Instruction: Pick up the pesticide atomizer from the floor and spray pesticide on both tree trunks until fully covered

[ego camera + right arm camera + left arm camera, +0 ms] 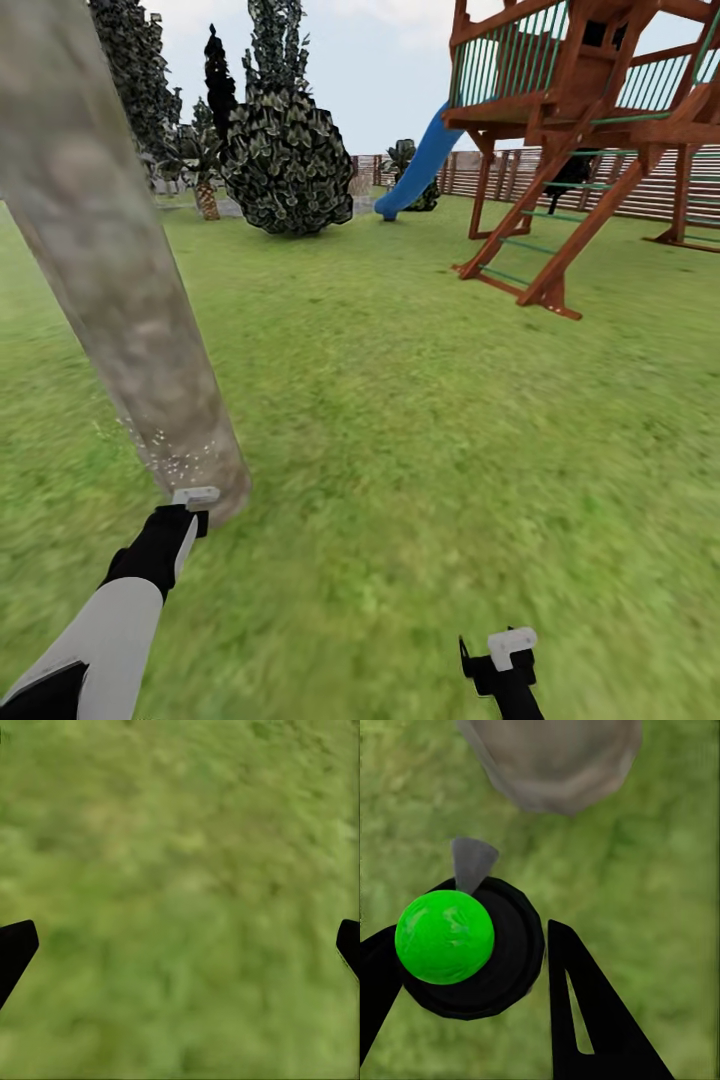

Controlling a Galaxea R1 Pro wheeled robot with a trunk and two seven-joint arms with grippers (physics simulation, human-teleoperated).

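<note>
A thick mottled grey-beige tree trunk (120, 290) leans up the left of the head view and also shows in the left wrist view (551, 761). Fine white pesticide specks (165, 455) dot its base. My left gripper (190, 508) is right at the foot of that trunk, shut on the pesticide atomizer (446, 937). The atomizer has a bright green round top on a black body, and its grey nozzle (472, 862) points at the trunk. My right gripper (505, 660) hangs low on the right, open over bare grass (180, 900), with its fingertips (15, 945) far apart.
A brown wooden play tower (570, 130) with a blue slide (420, 165) stands at the back right. Dark leafy trees (285, 150) and a short palm (203, 165) stand at the back. A slatted fence (660, 190) runs behind. Open lawn (420, 420) lies ahead.
</note>
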